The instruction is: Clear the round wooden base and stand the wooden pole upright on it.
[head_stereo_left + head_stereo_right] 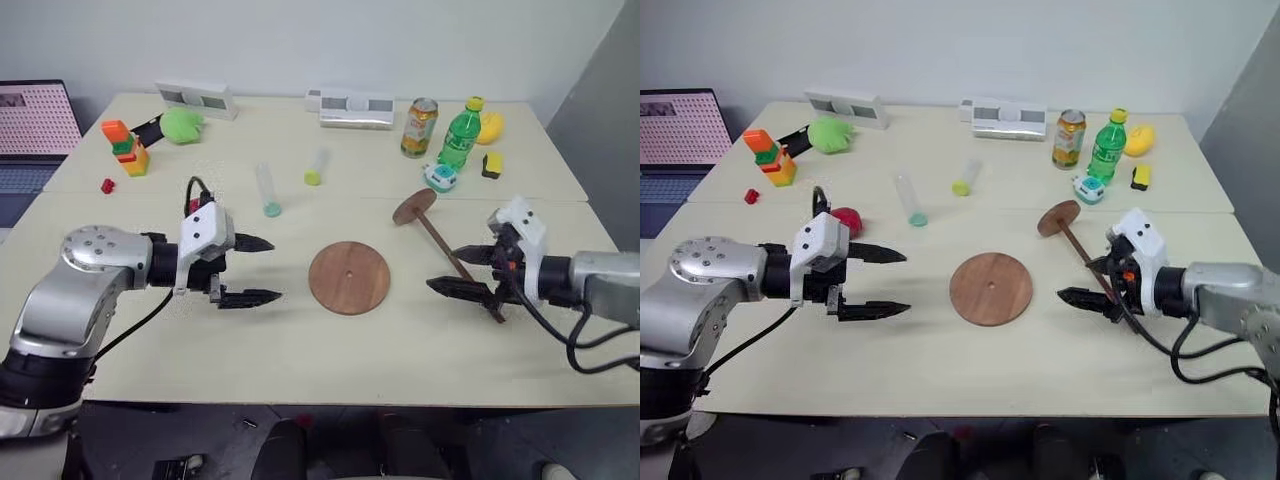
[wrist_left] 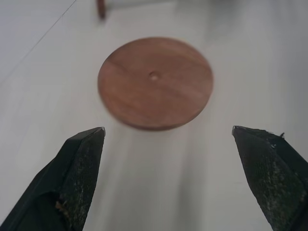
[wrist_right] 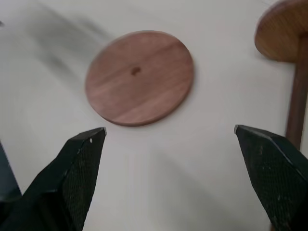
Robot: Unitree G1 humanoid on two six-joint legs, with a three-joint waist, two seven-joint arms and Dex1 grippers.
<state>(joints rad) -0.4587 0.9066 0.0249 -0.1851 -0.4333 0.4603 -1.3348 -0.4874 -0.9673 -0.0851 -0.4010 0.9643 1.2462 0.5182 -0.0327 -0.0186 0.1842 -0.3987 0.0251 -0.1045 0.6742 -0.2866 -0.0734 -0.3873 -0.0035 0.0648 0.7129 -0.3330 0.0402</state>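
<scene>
Base [image 1: 349, 278] lies bare mid-table; pole [image 1: 447, 250] lies flat to its right, disc end far, beside right gripper [image 1: 470, 270], fingers apart, empty; best pinch mid-rod, lift, tip disc down onto base; left gripper [image 1: 248, 270] apart, moving.

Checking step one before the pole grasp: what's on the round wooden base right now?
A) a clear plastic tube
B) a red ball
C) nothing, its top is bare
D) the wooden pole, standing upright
C: the round wooden base lies flat with a bare top and its centre hole showing, while the wooden pole lies on the table beside it, by the right gripper.
</scene>
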